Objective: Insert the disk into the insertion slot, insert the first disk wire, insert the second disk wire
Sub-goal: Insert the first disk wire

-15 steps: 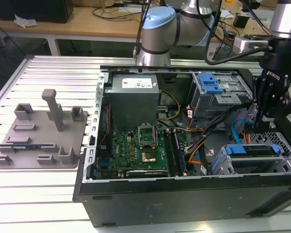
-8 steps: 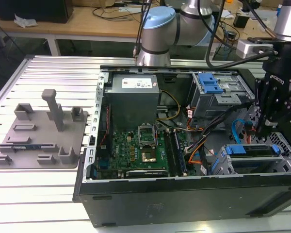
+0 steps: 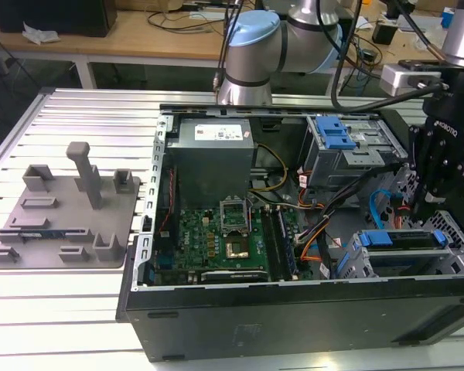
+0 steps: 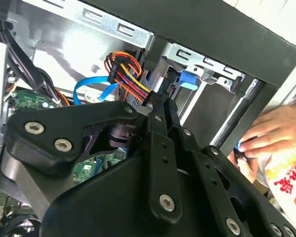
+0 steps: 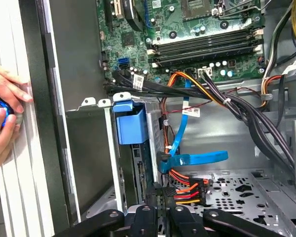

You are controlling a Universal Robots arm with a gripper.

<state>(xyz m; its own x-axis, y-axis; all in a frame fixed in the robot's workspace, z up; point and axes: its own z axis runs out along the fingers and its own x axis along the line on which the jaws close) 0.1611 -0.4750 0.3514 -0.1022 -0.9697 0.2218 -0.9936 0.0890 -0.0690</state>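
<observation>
The disk [image 3: 387, 238] sits in the insertion slot [image 3: 354, 261]. At the disk's rear the blue wire [image 5: 195, 159] looks plugged. The tool [image 5: 164, 191], fingers pressed together, pinches the multicoloured wire [image 5: 187, 190], apparently not yet seated.

Open black computer case [image 3: 294, 325] is set on slatted table [image 3: 31, 309]. Green motherboard [image 3: 209, 239] and grey power supply [image 3: 213, 154] are housed inside. Grey moulded fixture [image 3: 62, 220] is laid beside it, at the exterior view's left.

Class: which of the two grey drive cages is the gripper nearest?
The low cage holding the blue-framed disk, right by the gripper; the taller cage with a blue latch stands farther off.
</observation>
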